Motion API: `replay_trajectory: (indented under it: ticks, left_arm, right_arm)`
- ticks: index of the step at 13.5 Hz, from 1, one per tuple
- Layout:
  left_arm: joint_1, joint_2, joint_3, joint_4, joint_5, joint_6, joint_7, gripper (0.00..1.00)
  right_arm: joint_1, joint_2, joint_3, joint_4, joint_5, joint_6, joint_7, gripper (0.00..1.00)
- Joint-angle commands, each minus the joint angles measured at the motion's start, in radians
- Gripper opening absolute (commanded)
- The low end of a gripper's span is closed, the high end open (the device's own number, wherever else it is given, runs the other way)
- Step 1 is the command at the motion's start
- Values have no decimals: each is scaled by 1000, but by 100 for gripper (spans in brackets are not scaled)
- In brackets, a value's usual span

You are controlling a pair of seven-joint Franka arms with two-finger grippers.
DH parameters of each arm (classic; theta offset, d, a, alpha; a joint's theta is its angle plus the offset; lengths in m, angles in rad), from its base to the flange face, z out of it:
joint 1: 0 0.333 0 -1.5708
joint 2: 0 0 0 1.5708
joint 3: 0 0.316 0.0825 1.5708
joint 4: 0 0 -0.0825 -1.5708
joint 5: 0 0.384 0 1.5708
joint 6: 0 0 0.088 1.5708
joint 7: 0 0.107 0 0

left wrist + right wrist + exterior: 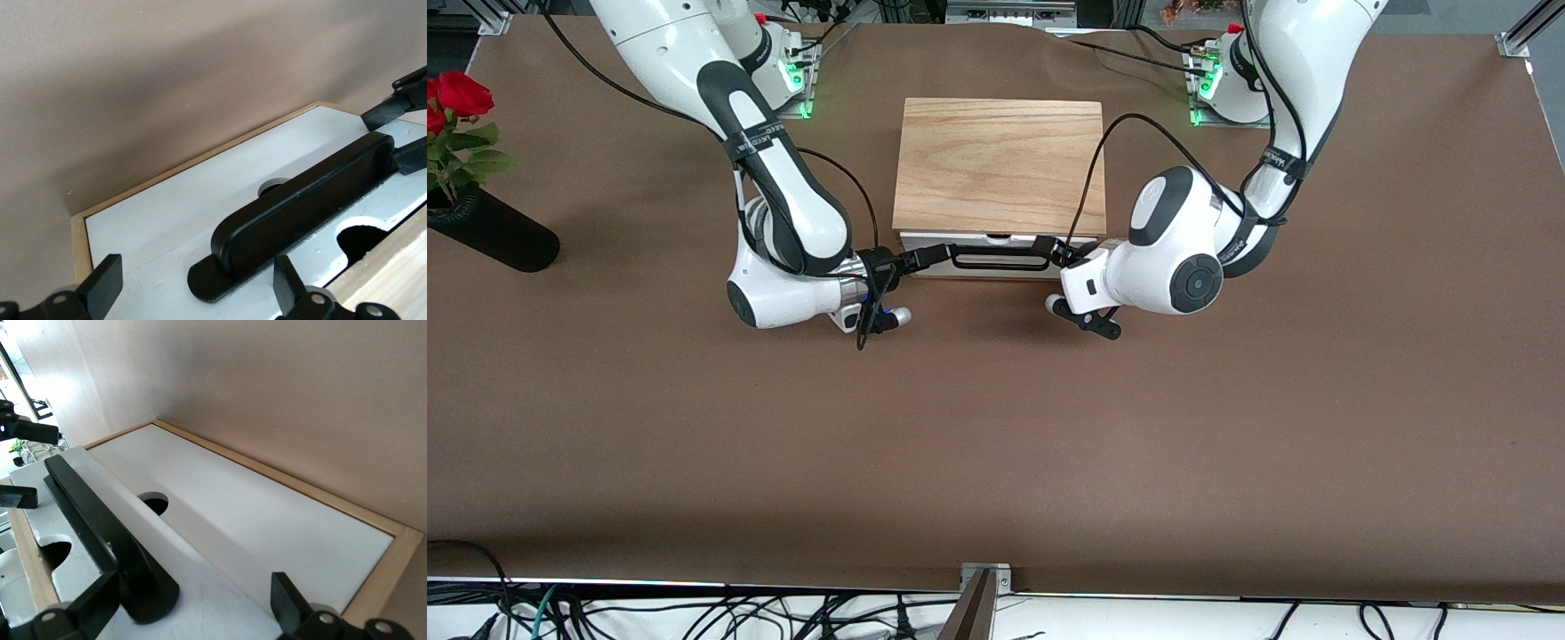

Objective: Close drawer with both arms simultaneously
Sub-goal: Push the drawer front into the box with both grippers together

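The oak-grain box [1000, 164] stands mid-table. Its drawer's white front panel [960, 241] faces the front camera and sticks out only a little. The black handle [1000, 261] runs across it. My right gripper [929, 257] is open at the handle's end toward the right arm's side, fingers astride the handle foot [143, 587]. My left gripper [1060, 252] is open at the opposite end, its fingers [103, 287] astride that foot [220, 283]. The panel also shows in the left wrist view [187, 220] and the right wrist view [233, 513]. Both grippers are empty.
A black vase [494, 233] with red roses [458, 96] lies at the right arm's end of the table. The brown tabletop [996, 427] stretches from the drawer toward the front camera. Arm bases with green lights stand beside the box.
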Motion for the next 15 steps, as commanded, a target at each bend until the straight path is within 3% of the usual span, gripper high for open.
replay_trajectory:
  ticks: [1, 6, 12, 15]
  left_arm:
    - [2, -57, -18, -61, -13, -19, -11, 100]
    - [9, -55, -18, -51, -9, -19, -8, 100]
    - [14, -58, -9, -30, -3, -21, -6, 100]
    - [68, -74, 2, 43, 4, -51, -2, 100]
  right_arm:
    - [9, -21, 46, -102, 1, 2, -3, 100]
    - [-9, -21, 37, -42, -13, 2, 5, 100]
    - [-61, -21, -32, 80, -18, -3, -2, 100]
    - [-63, -67, -107, 94, -123, 3, -11, 100]
